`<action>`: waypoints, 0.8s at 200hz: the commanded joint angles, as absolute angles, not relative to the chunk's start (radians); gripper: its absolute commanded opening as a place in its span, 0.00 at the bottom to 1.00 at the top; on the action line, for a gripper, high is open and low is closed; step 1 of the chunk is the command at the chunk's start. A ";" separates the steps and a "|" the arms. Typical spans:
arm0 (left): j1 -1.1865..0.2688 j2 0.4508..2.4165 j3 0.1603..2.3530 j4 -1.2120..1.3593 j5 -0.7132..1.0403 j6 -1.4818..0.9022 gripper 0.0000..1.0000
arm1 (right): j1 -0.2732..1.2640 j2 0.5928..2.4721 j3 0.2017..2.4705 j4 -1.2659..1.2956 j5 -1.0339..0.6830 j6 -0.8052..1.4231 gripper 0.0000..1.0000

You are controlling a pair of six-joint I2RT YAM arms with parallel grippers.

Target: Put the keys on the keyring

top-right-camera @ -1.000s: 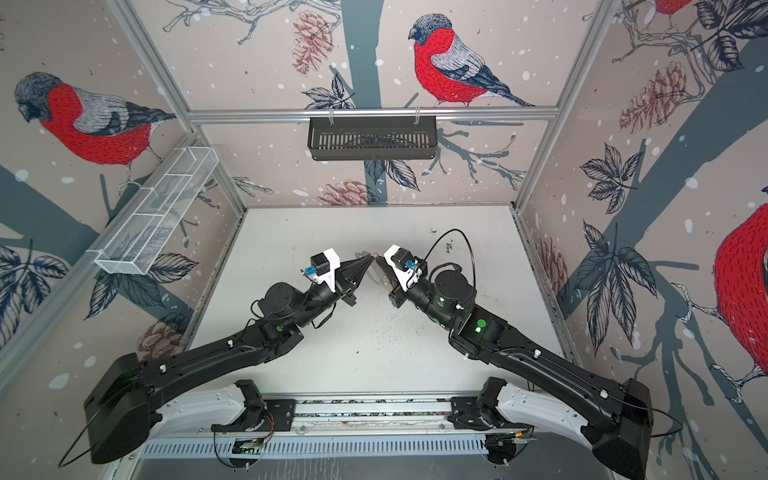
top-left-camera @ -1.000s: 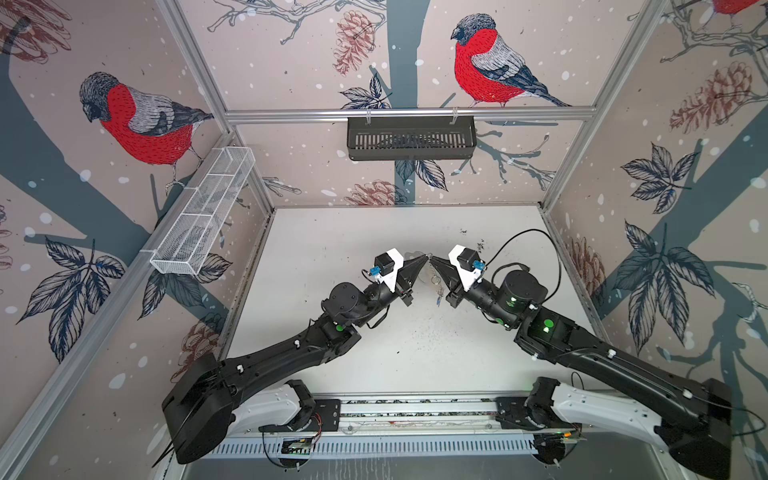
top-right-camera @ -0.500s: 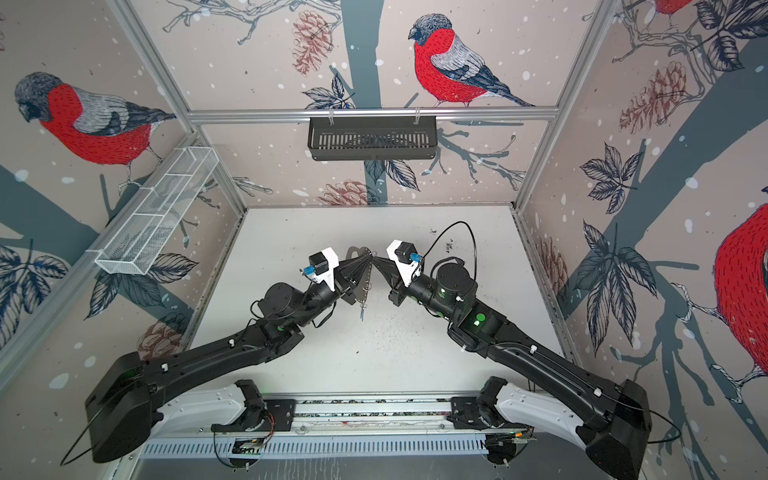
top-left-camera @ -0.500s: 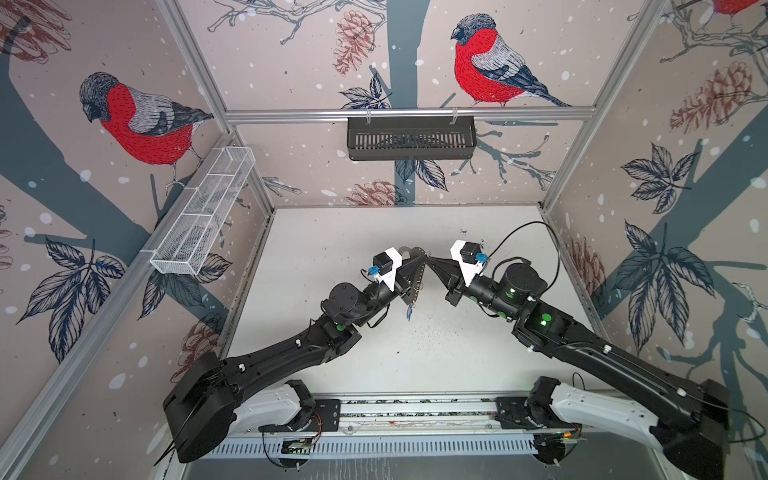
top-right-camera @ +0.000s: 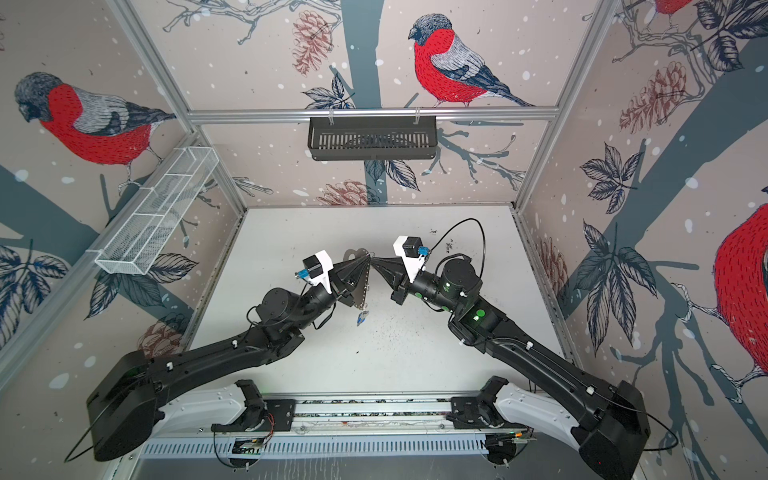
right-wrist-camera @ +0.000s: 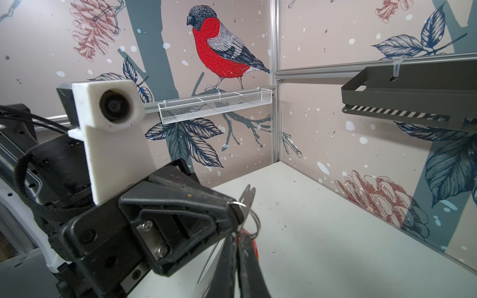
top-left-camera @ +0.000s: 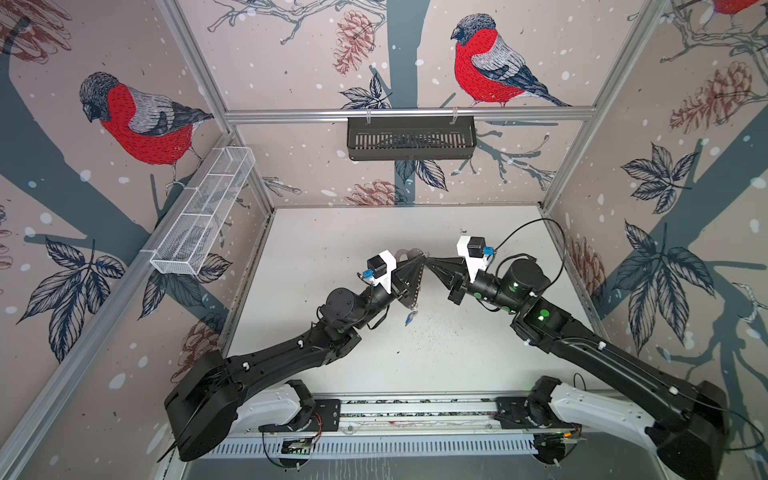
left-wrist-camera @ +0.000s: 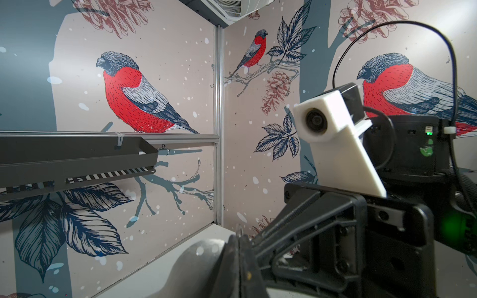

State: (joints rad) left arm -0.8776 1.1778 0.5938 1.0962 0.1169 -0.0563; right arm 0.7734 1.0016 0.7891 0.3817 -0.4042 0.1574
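Table (top-left-camera: 332, 249): bare white top, walled on three sides. The black shelf (top-left-camera: 411, 137) and mesh tray (top-left-camera: 203, 216) sit high on the walls, well apart from my work, so there is open room around and beneath it. Both arms are up and their tips meet in mid-air over the table's middle. My left gripper (top-left-camera: 420, 262) is fully closed on the keyring (top-right-camera: 356, 254), pinching the plate on edge so that its holed rim faces my other arm and hangs clear of the table. My right gripper (top-left-camera: 432, 262) is closed too, its tip touching the plate's upper corner. In the right wrist view the red-tagged key set (right-wrist-camera: 254, 248) shows just behind my fingers (right-wrist-camera: 242, 265), so I judge it is in this pinch, though the contact is hidden. The blue-tagged key (top-left-camera: 409, 319) dangles under the plate, seemingly already on. A small metal ring (right-wrist-camera: 239, 203) sits at the plate's edge. Tight spot: the tips are nose to nose, so the free room is above, below, in front and behind.
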 commanded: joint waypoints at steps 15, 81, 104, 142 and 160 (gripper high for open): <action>-0.877 1.187 0.582 1.139 0.140 -0.079 0.00 | 0.780 1.019 0.818 0.404 -0.567 0.170 0.00; -0.877 1.160 0.552 1.167 0.140 -0.059 0.00 | 0.767 0.987 0.838 0.311 -0.514 0.106 0.24; -0.877 1.146 0.540 1.182 0.141 -0.045 0.00 | 0.757 0.964 0.845 0.280 -0.498 0.088 0.30; -0.876 1.133 0.539 1.179 0.173 -0.036 0.00 | 0.737 0.921 0.863 0.238 -0.481 0.060 0.36; -0.866 1.125 0.536 1.183 0.233 -0.039 0.00 | 0.728 0.911 0.882 0.209 -0.476 0.034 0.36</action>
